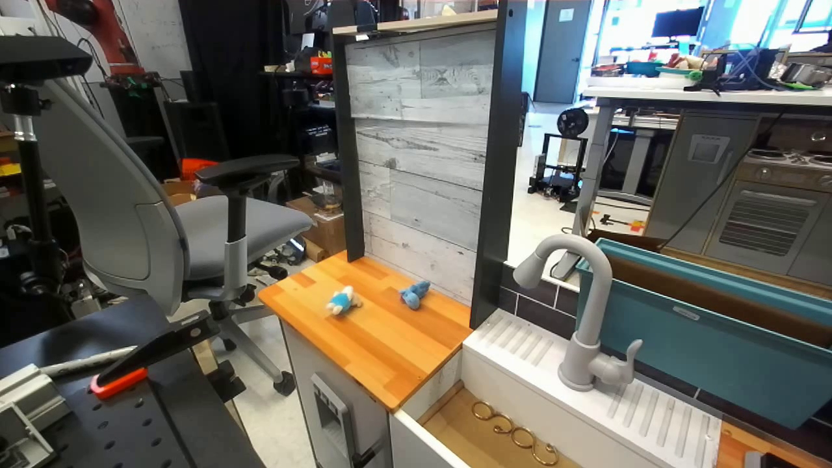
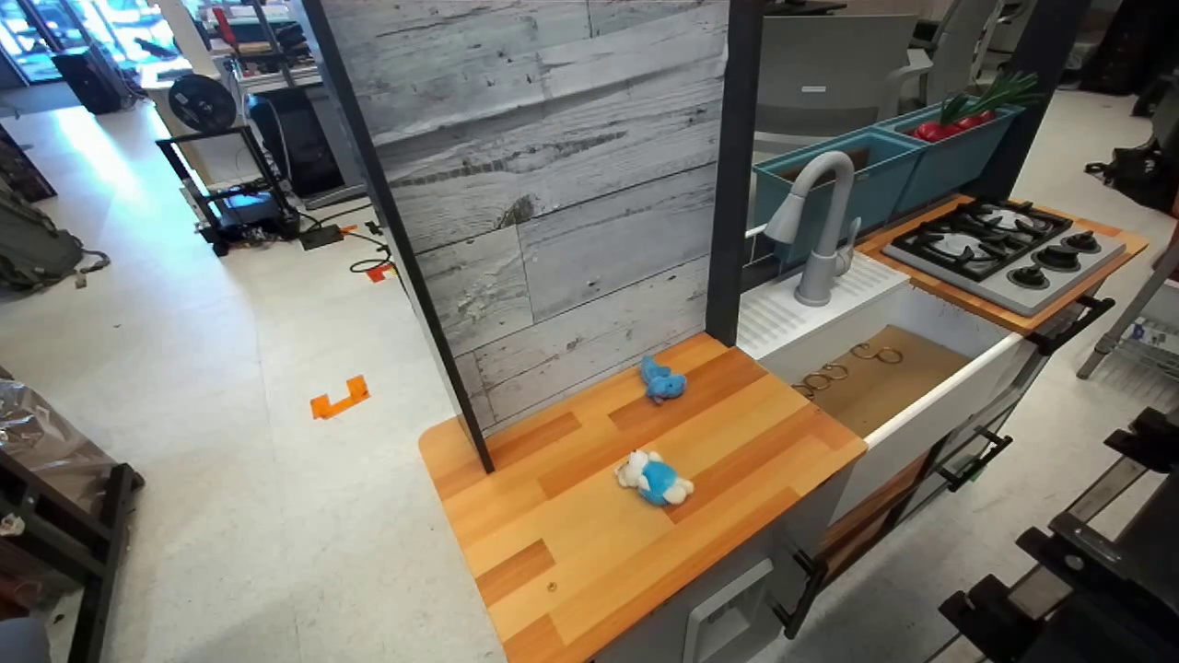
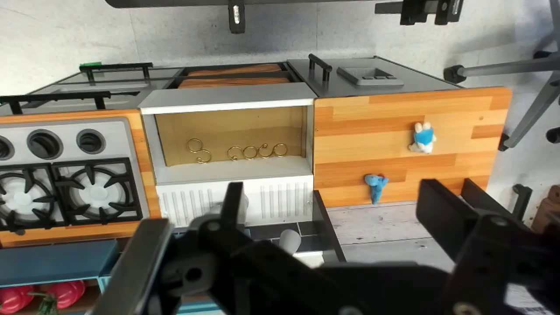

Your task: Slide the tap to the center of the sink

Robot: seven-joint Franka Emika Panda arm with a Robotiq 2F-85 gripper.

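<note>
Wood-look panel (image 2: 553,184), whitish grey, stands upright at roughly twelve o'clock from the orange-brown countertop (image 2: 589,552) in both exterior views. In the wrist view the sink (image 3: 236,127) adjoins that countertop at nine o'clock; its basin is brownish inside, its rim white and ribbed. Past it, toward nine o'clock, sits a stove top (image 3: 72,175) with black grates. The gripper (image 3: 330,205) fills the six o'clock side of the same view, its fingers (image 3: 437,214) spread wide apart. The tap (image 1: 593,315), grey with an arched spout, stands upright on the ribbed rim of the sink, at six o'clock from the basin in the wrist view, where gripper parts hide most of it. In an exterior view its spout head sits at eleven o'clock from its base and its lever (image 1: 630,359) between two and three. Two plush toys lie on the countertop, apart: the white-and-blue toy (image 2: 656,479) is at six o'clock from the blue toy (image 2: 661,379) in an exterior view. Gold-coloured rings (image 1: 512,431) lie on the basin floor, toward its six o'clock side in the wrist view.
</note>
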